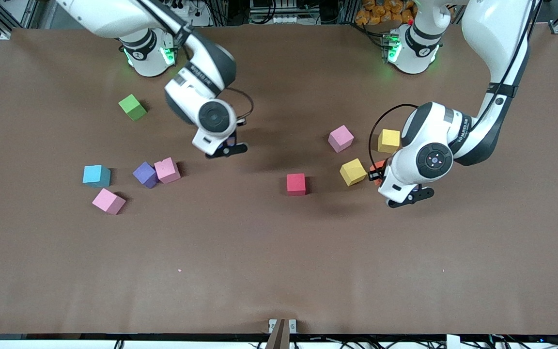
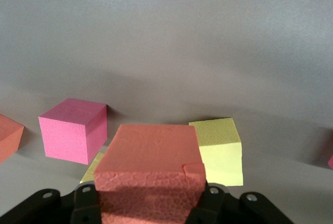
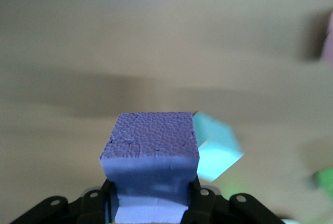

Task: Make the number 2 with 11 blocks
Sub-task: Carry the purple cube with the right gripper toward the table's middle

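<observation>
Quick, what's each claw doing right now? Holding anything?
Left gripper: closed on a red block.
Right gripper: closed on a purple block.

We see no digit 2 yet, blocks scattered: light blue cube (image 1: 97,175), purple cube (image 1: 145,174) touching pink cube (image 1: 167,170), another pink cube (image 1: 108,201) nearer the camera; red cube (image 1: 296,184) mid-table; two yellow cubes (image 1: 353,171) (image 1: 388,140), third pink cube (image 1: 341,138). Red-orange cube (image 2: 151,174) and second purple cube (image 3: 151,156) are held aloft.
</observation>
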Robot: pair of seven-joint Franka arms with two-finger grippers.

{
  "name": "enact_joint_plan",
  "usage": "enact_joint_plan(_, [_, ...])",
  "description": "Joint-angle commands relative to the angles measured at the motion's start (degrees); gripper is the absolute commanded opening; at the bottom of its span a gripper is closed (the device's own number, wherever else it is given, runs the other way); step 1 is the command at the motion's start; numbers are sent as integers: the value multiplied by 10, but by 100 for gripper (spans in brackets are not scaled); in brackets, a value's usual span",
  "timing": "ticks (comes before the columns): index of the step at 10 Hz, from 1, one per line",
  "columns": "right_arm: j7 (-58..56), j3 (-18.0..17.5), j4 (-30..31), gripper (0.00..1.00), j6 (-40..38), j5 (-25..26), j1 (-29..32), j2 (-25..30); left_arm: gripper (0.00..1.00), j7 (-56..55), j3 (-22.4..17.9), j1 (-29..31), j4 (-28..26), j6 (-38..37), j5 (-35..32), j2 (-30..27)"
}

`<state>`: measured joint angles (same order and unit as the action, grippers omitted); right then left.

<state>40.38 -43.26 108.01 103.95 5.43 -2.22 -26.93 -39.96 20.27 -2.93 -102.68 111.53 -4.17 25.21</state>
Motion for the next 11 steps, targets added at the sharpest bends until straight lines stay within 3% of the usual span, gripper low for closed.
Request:
enact_joint_plan(1, [111,-46,11,0,1,-16,-35,1,0,4,1,1,-3,-5,4,-6])
enact_joint_plan(4, [216,-55,46,0,98,-17,-134,-3,0,4,1,2,-3,-5,5,-7])
enact_joint_plan(6, [246,-55,78,0,180,-17,-168,-28,0,3,1,2,-3,-5,5,-6])
enact_joint_plan(11, [238,-52,79,0,190,-6,-186,-49,0,2,1,2,-3,-5,5,-5])
